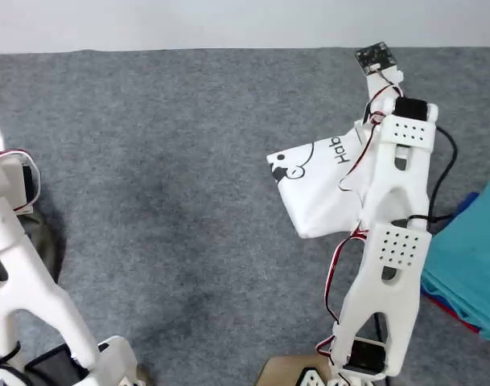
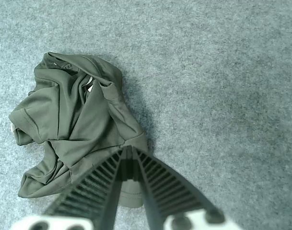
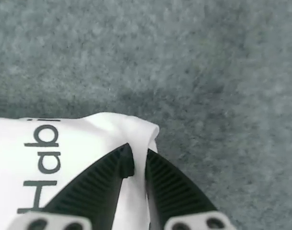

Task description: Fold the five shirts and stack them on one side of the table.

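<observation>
A white shirt [image 1: 317, 193] with black print lies partly folded at centre right of the grey table cover. My right gripper [image 3: 138, 155] is shut on a raised edge of the white shirt [image 3: 78, 139], with cloth pinched between its black fingers. A crumpled olive shirt [image 2: 74, 120] lies at the table's left edge [image 1: 43, 233], half hidden by the left arm. My left gripper [image 2: 129, 153] is shut, its tips well above the olive shirt; no cloth is caught there.
A teal shirt [image 1: 470, 257] lies at the right edge on top of a red one [image 1: 454, 310]. The grey cover [image 1: 172, 161] stretches bare across the middle and back. A tan base plate [image 1: 281, 371] sits at the front by the right arm.
</observation>
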Action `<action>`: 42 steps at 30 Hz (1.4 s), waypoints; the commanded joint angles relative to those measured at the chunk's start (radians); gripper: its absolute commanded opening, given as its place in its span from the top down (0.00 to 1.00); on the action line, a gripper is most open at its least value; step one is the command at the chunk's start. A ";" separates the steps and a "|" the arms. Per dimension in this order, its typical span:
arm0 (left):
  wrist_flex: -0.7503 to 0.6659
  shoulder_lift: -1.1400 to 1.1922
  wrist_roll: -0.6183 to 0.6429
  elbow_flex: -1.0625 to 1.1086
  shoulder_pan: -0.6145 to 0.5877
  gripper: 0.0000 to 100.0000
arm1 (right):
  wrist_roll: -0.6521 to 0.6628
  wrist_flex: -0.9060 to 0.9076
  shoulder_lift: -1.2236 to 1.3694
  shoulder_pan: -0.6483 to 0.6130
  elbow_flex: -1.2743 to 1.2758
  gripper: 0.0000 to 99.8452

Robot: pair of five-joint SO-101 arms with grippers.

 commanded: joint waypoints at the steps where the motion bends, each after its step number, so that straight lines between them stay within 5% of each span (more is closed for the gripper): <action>1: 0.012 -0.032 -0.003 -0.007 0.006 1.00 | 0.012 -0.028 -0.001 0.005 -0.057 0.98; 11: 0.026 -0.032 -0.003 -0.007 0.006 1.00 | 0.008 0.104 -0.001 0.001 -0.146 0.78; 22: 0.026 -0.032 -0.003 -0.008 0.006 1.00 | 0.006 0.538 0.002 -0.067 -0.477 0.80; 28: 0.026 -0.032 -0.003 -0.010 0.006 1.00 | -0.089 0.536 -0.030 -0.065 -0.448 0.99; 37: 0.026 -0.032 -0.003 -0.010 0.006 1.00 | -0.144 0.518 -0.217 -0.012 -0.044 0.99; 42: 0.026 -0.032 -0.006 -0.007 0.006 1.00 | -0.144 0.343 -0.140 0.082 0.092 0.99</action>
